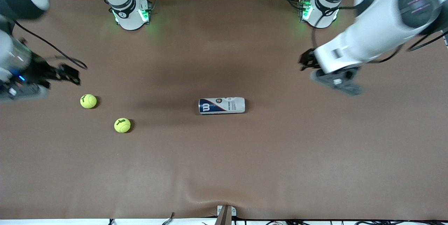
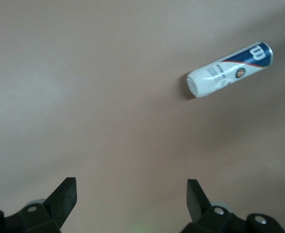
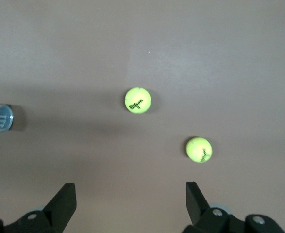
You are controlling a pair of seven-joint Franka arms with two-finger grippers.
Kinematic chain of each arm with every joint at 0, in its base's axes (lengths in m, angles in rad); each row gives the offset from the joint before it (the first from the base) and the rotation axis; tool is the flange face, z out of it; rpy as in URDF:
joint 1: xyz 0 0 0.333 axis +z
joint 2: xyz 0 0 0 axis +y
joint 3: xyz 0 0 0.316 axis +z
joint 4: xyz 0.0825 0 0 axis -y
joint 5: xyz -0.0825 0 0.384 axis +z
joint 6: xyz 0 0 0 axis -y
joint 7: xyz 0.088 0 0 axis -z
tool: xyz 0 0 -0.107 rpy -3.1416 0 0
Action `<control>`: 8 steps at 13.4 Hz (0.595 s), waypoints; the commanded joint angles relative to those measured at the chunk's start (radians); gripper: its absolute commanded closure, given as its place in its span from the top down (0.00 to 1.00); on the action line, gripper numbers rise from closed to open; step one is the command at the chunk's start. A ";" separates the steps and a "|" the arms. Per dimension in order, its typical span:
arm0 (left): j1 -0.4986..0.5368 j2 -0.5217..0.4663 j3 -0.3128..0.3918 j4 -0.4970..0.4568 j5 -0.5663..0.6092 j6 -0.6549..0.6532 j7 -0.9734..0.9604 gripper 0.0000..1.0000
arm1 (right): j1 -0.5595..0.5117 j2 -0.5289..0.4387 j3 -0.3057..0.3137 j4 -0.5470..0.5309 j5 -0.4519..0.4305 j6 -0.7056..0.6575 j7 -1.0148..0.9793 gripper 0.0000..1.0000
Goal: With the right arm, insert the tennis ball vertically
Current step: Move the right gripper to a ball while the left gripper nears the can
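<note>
The right hand [image 1: 71, 74] hangs over the counter [image 1: 224, 169] at the right arm's end, its black fingers [image 3: 62, 201] spread wide apart with nothing between them. Just below it in the front view lies the first tennis ball [image 1: 88, 101], yellow-green with dark lettering, resting on the bare brown surface. The second tennis ball [image 1: 122, 125] sits a little nearer the front camera and more toward the middle of the counter, near the first but not touching it. In the right wrist view both balls [image 3: 138, 100] [image 3: 199, 149] show ahead of the open fingers, well apart from them.

Near the middle of the counter the ball can [image 1: 222, 105] lies on its side, white and dark blue with a W logo, its blue end pointing toward the right arm's end. It is well apart from both balls.

At the left arm's end the left hand [image 1: 304, 64] moves above the counter, its fingers [image 2: 59, 201] also spread apart and empty; the left wrist view shows the can [image 2: 229, 70] lying well ahead of them
</note>
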 commanded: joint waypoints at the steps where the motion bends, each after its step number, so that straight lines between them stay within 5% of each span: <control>1: -0.085 0.094 0.005 0.059 -0.013 0.031 -0.052 1.00 | 0.000 0.064 -0.005 -0.068 0.023 0.101 0.010 1.00; 8: -0.268 0.283 0.016 0.142 0.002 0.235 -0.043 1.00 | 0.005 0.328 -0.003 -0.083 0.050 0.298 0.004 1.00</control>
